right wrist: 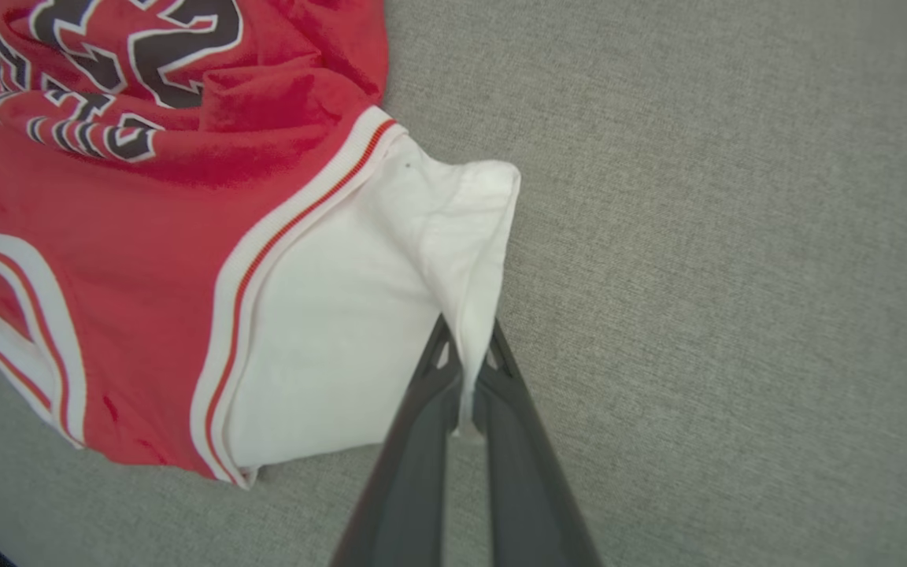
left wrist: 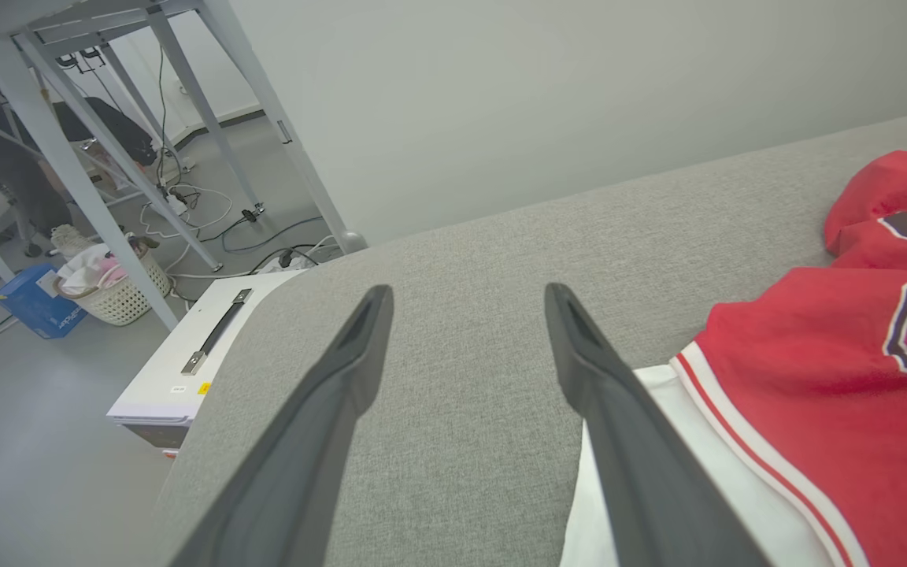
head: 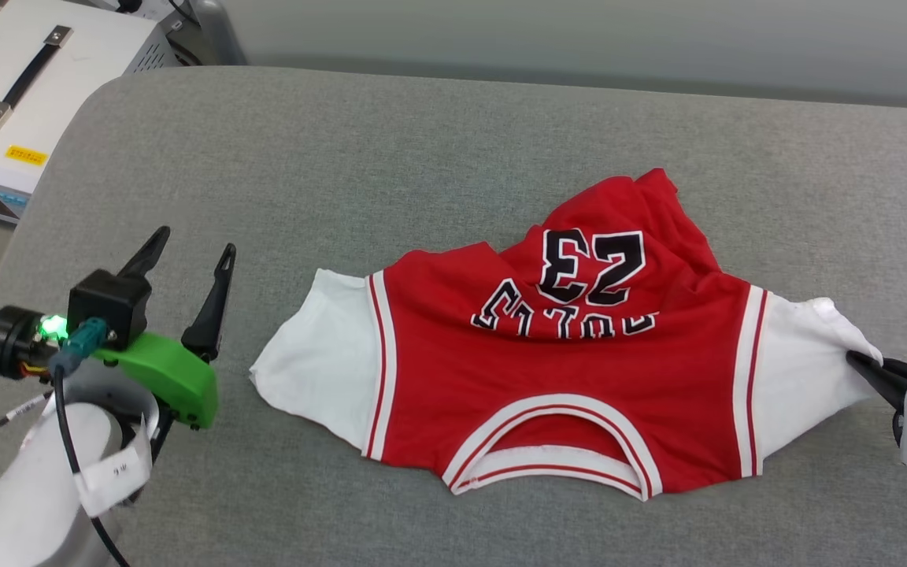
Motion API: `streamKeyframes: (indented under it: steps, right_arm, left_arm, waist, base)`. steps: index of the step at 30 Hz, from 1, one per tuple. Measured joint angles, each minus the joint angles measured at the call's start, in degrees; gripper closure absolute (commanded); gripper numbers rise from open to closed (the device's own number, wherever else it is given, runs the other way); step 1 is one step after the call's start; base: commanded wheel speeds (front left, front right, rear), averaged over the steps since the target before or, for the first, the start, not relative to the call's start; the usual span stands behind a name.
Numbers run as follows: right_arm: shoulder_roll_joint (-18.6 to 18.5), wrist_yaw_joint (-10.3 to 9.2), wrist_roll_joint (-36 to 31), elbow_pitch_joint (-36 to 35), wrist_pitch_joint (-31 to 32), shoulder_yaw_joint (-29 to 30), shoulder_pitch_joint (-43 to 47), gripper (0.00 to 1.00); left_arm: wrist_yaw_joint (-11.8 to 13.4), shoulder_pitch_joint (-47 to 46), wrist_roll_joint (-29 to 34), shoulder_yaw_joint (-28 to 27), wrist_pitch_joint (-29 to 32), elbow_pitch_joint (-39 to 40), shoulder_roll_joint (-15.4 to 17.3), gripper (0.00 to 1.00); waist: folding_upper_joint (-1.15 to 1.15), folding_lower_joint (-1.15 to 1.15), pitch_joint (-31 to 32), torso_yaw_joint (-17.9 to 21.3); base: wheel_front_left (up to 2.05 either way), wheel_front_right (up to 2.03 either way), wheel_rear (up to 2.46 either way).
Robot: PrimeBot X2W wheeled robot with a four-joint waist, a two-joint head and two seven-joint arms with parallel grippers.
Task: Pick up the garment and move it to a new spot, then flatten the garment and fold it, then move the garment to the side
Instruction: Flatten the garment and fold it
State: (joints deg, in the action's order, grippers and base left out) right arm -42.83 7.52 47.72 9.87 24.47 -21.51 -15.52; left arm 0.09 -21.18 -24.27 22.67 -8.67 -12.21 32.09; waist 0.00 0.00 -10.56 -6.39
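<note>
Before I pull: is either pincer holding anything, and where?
Right pincer pinches the garment by its white sleeve, at the edge; left pincer open, empty.

Red garment (head: pixel 564 370), white sleeves, red-white striped trim, black white-outlined 23; grey surface (head: pixel 422 142)

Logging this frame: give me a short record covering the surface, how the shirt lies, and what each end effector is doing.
surface: grey fabric-covered top
garment: red T-shirt, front up, neckline toward the robot, far hem rumpled
left end effector: open, holding nothing, beside the near white sleeve
right end effector: shut on the edge of the other white sleeve
task stage: not yet flat, no fold made
nearby: white case with a handle, past the surface's left corner
</note>
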Motion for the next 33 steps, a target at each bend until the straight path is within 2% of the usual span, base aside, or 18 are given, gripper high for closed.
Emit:
streamKeyframes:
  steps: [6,8,9,14,17,24,33]
  right_arm:
    - [-0.56,0.00,-0.46,-4.92,-0.26,5.57,5.76,1.00]
    - [-0.35,0.00,-0.92,-6.34,0.09,7.40,7.36,1.00]
    - [0.20,0.00,-1.52,-7.28,0.74,9.04,8.45,1.00]
    - [1.99,0.00,-3.43,-9.66,2.80,11.67,9.82,1.00]
    - [3.02,0.00,-4.28,-10.81,3.99,12.34,9.83,1.00]
    - [4.74,0.00,-5.72,-12.66,6.00,12.59,9.47,1.00]
    - [5.57,0.00,-6.31,-13.19,6.56,11.84,7.06,1.00]
  left_arm:
    - [-4.86,-5.76,-1.64,3.03,12.37,1.23,3.13,0.00]
    - [-5.90,-7.45,-3.23,4.81,18.24,1.46,3.89,0.00]
    - [-6.55,-8.84,-5.49,6.49,24.83,1.45,4.31,0.00]
    - [-7.26,-11.57,-14.00,11.21,40.19,1.64,4.60,0.00]
    - [-7.36,-12.40,-18.61,13.34,46.06,1.57,4.61,0.00]
    - [-7.40,-13.37,-22.05,19.23,50.67,-0.58,5.91,0.00]
    - [-7.40,-13.63,-25.06,23.72,48.48,-7.57,5.90,0.00]
  waist:
    - [0.00,0.00,0.86,1.26]
    - [0.00,0.00,0.87,1.64]
    - [0.00,0.00,0.83,1.92]
    - [0.00,0.00,0.43,2.47]
    - [0.00,0.00,-0.04,2.82]
    - [0.00,0.00,-1.96,3.80]
    - [0.00,0.00,-4.82,5.02]
  base:
    - [0.00,0.00,0.00]
    - [0.00,0.00,0.00]
    - [0.00,0.00,0.00]
    - [0.00,0.00,0.00]
    - [0.00,0.00,0.00]
    - [0.00,0.00,0.00]
    - [0.00,0.00,0.00]
